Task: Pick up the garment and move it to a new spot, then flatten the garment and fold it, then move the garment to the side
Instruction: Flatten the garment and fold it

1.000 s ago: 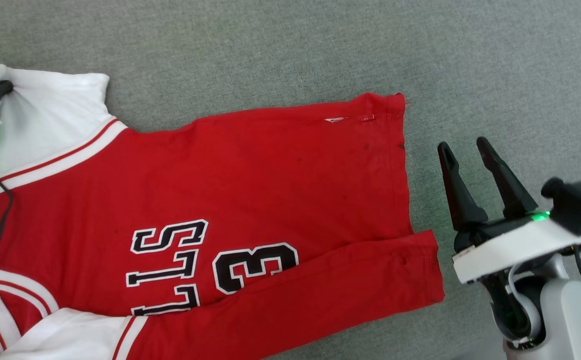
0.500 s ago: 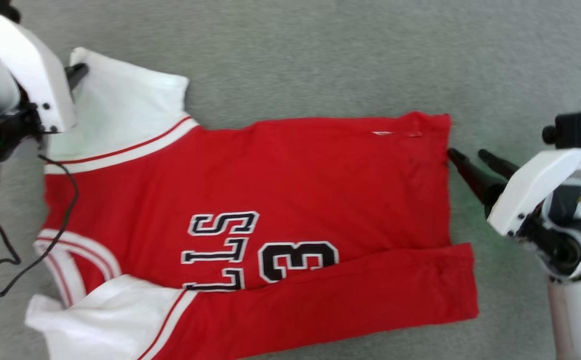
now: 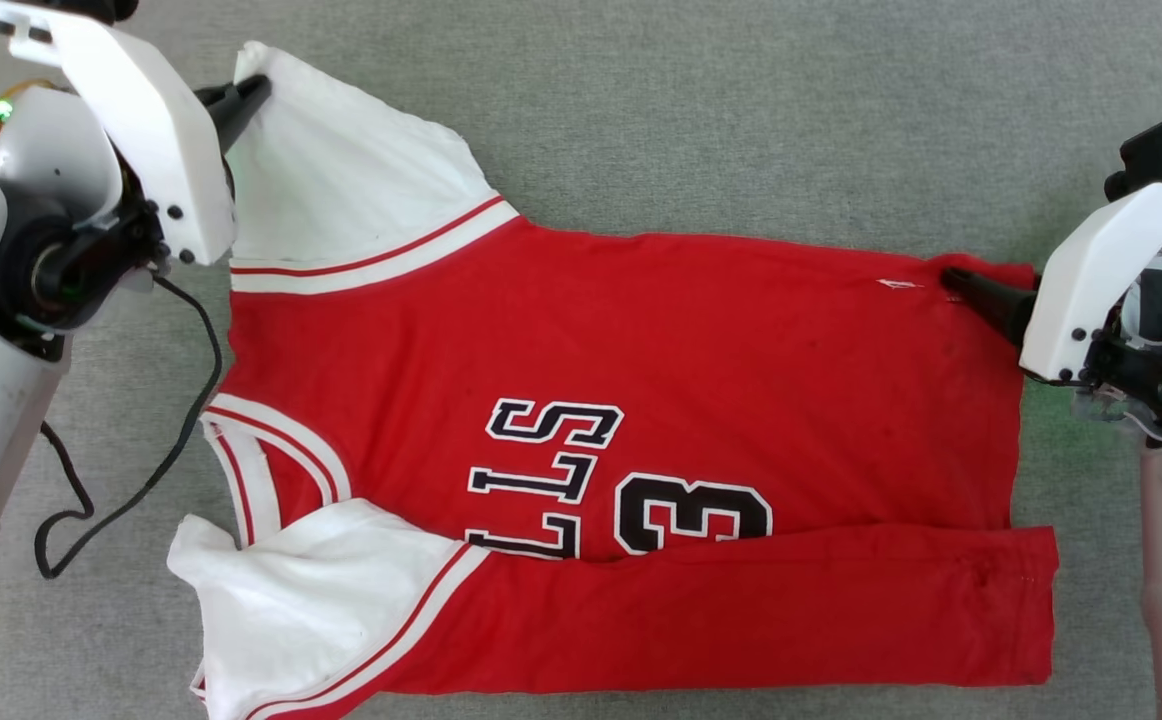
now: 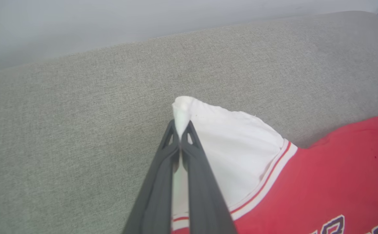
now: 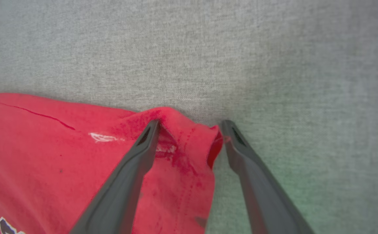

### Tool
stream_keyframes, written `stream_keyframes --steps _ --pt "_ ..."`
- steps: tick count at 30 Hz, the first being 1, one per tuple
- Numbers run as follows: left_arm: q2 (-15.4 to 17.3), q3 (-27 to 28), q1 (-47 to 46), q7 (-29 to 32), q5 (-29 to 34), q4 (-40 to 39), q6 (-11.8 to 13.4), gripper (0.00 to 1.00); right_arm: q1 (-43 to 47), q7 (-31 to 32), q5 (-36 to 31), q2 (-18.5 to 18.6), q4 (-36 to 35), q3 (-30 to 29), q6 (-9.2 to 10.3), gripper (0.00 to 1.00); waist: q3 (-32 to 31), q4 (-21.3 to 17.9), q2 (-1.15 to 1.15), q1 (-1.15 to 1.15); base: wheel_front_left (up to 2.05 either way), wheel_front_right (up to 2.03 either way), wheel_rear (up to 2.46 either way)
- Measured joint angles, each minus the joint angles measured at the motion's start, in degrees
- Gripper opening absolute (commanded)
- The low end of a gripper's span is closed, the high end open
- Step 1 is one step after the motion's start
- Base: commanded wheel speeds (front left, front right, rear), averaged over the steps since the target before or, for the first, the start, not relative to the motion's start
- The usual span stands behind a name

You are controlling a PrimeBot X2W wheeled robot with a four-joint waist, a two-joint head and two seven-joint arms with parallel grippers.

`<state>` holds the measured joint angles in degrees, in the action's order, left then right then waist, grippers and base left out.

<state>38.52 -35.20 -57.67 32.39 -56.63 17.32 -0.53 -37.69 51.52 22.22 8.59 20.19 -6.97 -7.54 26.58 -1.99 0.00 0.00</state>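
Observation:
The garment [image 3: 701, 350], a red jersey with white sleeves and black lettering, lies spread on the grey surface [image 3: 741, 110], chest side up. Its near long edge is folded over the lower part of the lettering. My left gripper [image 3: 259, 88] is at the upper left, shut on the tip of the far white sleeve [image 4: 241, 146], which it pinches and lifts slightly, as the left wrist view shows at the left gripper [image 4: 180, 130]. My right gripper [image 3: 956, 280] is at the hem's far corner. In the right wrist view, the right gripper [image 5: 191, 126] stands open, its fingers straddling the bunched red corner [image 5: 182, 146].
A black cable [image 3: 141, 480] hangs in a loop from my left arm, just left of the collar. Grey fabric stretches beyond the jersey on the far side. In the left wrist view the surface's far edge [image 4: 143, 42] meets a pale background.
The head camera has shifted, so the whole picture moved. My right gripper, earlier apart from the hem, now reaches over the hem's far corner. The left gripper still holds the sleeve.

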Motion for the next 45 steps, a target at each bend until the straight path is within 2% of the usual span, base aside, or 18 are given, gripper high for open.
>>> stream_keyframes --steps 1,2,8,12,16,23,29,34,40,41,42,43,44,45 --pt "0.04 0.03 0.32 -0.34 0.01 -0.14 0.11 0.0 -0.41 0.82 -0.11 -0.26 0.75 -0.42 0.0 0.3 -0.07 0.22 0.0 0.0 0.0 0.0 0.0" --pt "0.27 0.05 0.69 -0.58 0.18 -0.25 0.45 0.0 -0.81 1.51 -0.35 -0.34 1.42 -0.69 0.0 0.0 -0.15 0.43 0.0 0.0 0.0 0.0 0.0" --pt "0.79 0.57 2.69 -1.63 -0.43 -1.24 0.78 0.0 -1.32 2.81 -1.03 -0.54 3.44 -1.83 0.04 0.0 -0.87 1.12 0.0 0.0 0.0 0.0 0.0" --pt "1.07 1.21 4.67 -3.11 -1.2 -1.85 1.01 0.0 -1.03 0.14 -0.81 0.33 2.22 -0.23 0.04 0.0 -1.97 1.29 0.0 0.0 0.0 0.0 0.0" --pt "1.81 2.35 8.12 -5.45 -2.29 -2.71 1.37 0.0 -0.1 -3.96 -0.43 1.48 -1.94 2.0 0.03 0.0 -3.9 1.31 0.0 0.0 0.0 0.0 0.0" --pt "3.2 4.87 18.74 -12.01 -4.25 -6.53 4.26 0.0 8.3 -8.71 0.03 3.66 -8.65 3.8 0.03 0.0 -8.73 1.47 0.0 0.0 0.0 0.0 0.0" --pt "3.71 6.82 31.32 -17.57 -7.2 -10.21 7.49 0.0 17.85 -11.16 0.69 3.39 -12.54 3.02 0.03 0.0 -13.05 2.24 0.0 -0.01 0.0 0.0 0.0" --pt "2.42 7.04 40.92 -19.98 -10.25 -11.31 9.16 0.0 25.01 -13.05 1.64 2.04 -13.66 2.09 0.03 0.0 -15.64 3.14 0.0 -0.01 0.0 0.0 0.0" --pt "-1.14 6.89 49.43 -21.52 -14.95 -9.22 9.6 0.0 31.28 -15.3 2.01 0.3 -12.51 1.27 0.03 0.0 -17.06 3.05 0.0 -0.01 0.0 0.0 0.0" --pt "-1.74 6.61 50.39 -21.52 -15.41 -8.64 9.39 0.0 32.32 -15.85 2.15 0.13 -12.07 1.2 0.03 0.15 -17.19 2.96 0.0 -0.02 0.0 0.0 0.0" --pt "-2.31 6.48 51.03 -21.76 -15.79 -7.97 9.26 0.0 33.21 -16.41 2.59 -0.19 -11.59 0.96 0.04 0.5 -17.26 2.93 0.0 -0.02 0.0 0.0 0.0" --pt "-2.85 6.48 51.46 -22.3 -15.81 -7.22 9.26 0.33 33.96 -16.55 2.45 -0.26 -10.91 1.04 0.03 1.0 -17.34 2.89 0.0 -0.02 0.0 0.0 0.0" --pt "-3.22 6.44 51.6 -22.61 -15.82 -6.62 9.16 0.9 34.63 -16.93 2.45 -0.29 -10.51 1.25 0.03 1.0 -17.41 2.81 0.0 -0.02 0.0 0.0 0.0" --pt "-3.55 6.34 51.61 -22.98 -15.84 -6.09 9.1 1.0 35.05 -17.55 2.58 -0.45 -10.35 1.38 0.03 1.0 -17.51 2.72 0.0 -0.01 0.0 0.0 0.0"
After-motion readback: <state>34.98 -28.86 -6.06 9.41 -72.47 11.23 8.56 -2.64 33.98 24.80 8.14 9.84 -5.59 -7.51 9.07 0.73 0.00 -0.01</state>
